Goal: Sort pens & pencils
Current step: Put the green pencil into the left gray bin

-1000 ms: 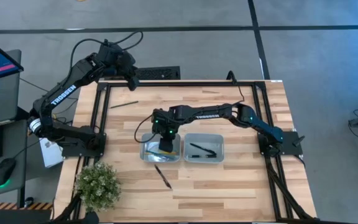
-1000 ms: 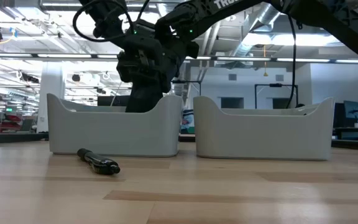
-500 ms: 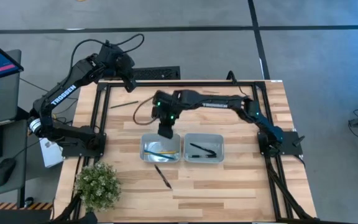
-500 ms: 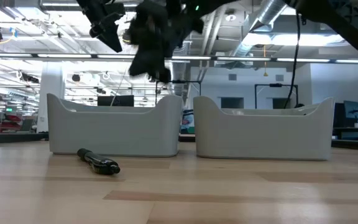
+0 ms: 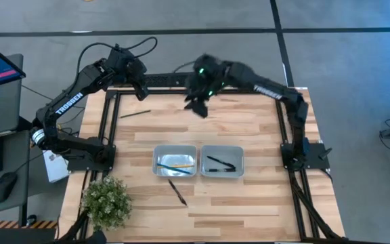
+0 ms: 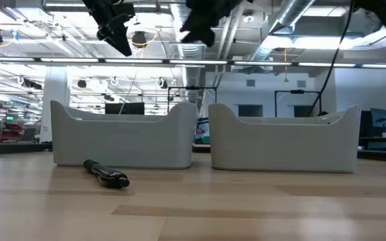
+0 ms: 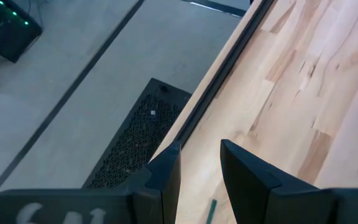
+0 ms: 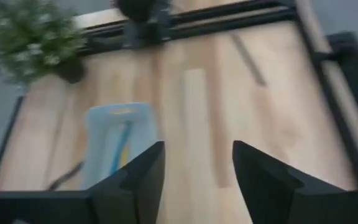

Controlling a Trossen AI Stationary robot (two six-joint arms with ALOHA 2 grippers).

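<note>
Right gripper (image 5: pixel 199 107) up and away from left tray (image 5: pixel 175 160) since a second ago, now high over far table edge, fingers parted, nothing between them. Yellow and light blue pencils (image 5: pixel 177 165) lie in left tray; black pens (image 5: pixel 219 163) in right tray (image 5: pixel 222 161). One pen (image 5: pixel 177 192) on table before trays, dark greenish pencil (image 5: pixel 135 113) near far-left corner. Left gripper (image 5: pixel 143 91) hangs above that corner, fingers slightly apart, empty. Potted plant (image 5: pixel 106 202) at near-left edge.
</note>
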